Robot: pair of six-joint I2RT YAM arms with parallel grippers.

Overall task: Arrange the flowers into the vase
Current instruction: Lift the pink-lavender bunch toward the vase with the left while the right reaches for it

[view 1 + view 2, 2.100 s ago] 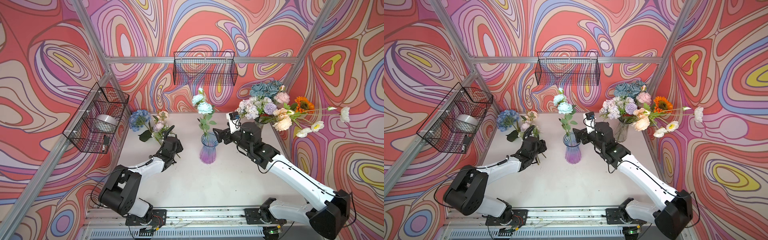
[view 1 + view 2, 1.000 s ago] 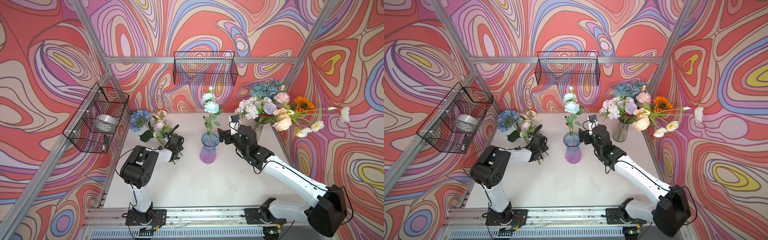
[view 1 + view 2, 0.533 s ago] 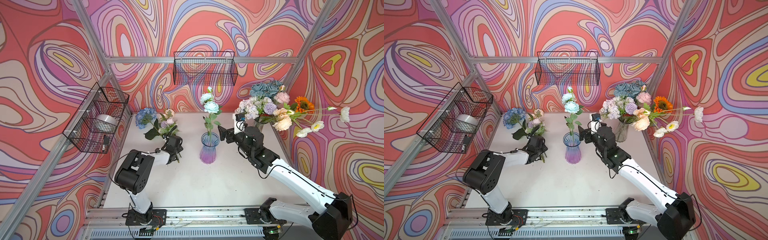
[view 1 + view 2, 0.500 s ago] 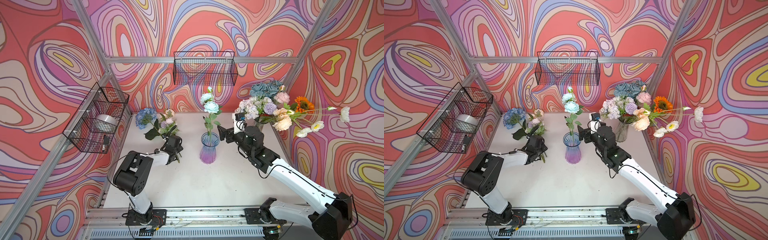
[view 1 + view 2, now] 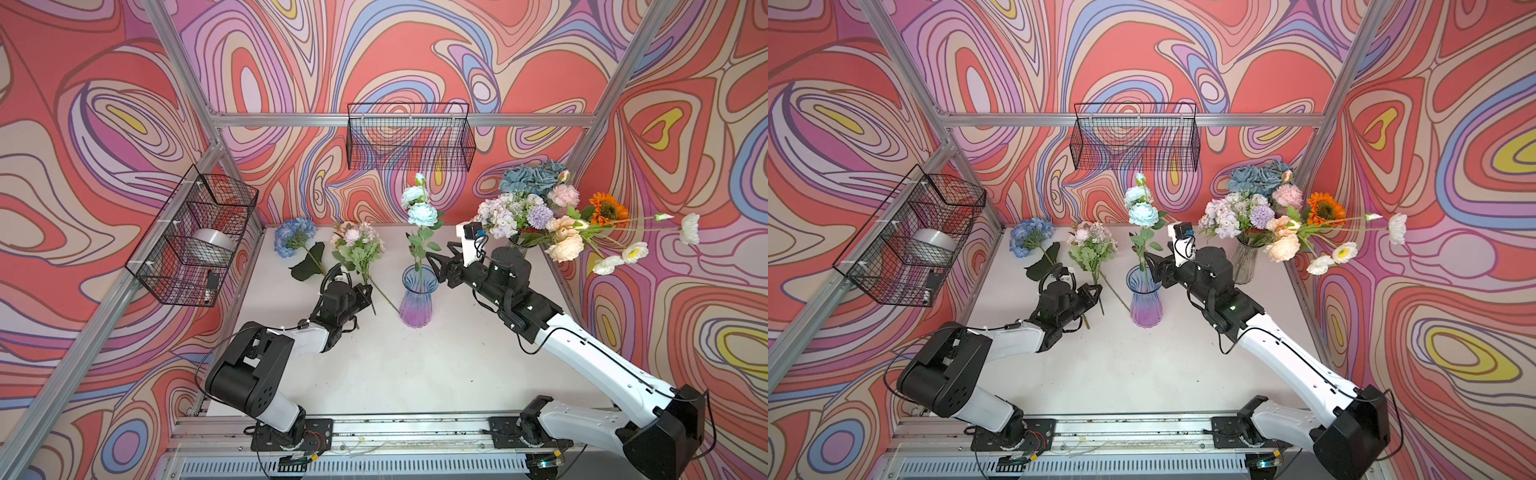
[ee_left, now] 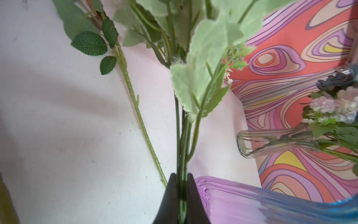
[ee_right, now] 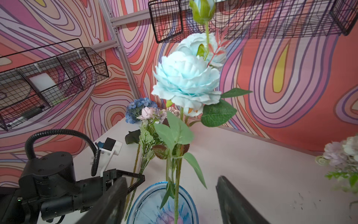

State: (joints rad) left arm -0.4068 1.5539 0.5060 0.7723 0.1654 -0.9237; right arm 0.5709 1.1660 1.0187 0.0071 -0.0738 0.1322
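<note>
- Now the left gripper [image 5: 365, 292] has swung the pink spray [image 5: 356, 245] rightward, toward the vase [image 5: 415, 301] at frame centre.
- The blue hydrangea [image 5: 293, 232] has slid right with it.
- The blue rose [image 5: 422, 214] has tipped from a left lean to upright.
- And the left arm's elbow [image 5: 249, 370] has dropped back, lower left.

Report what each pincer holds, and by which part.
The left pincer is shut on the pink bunch, gripping its bundled stems below the leaves. The right pincer holds nothing: it stands open either side of the blue rose stem in the vase.
</note>
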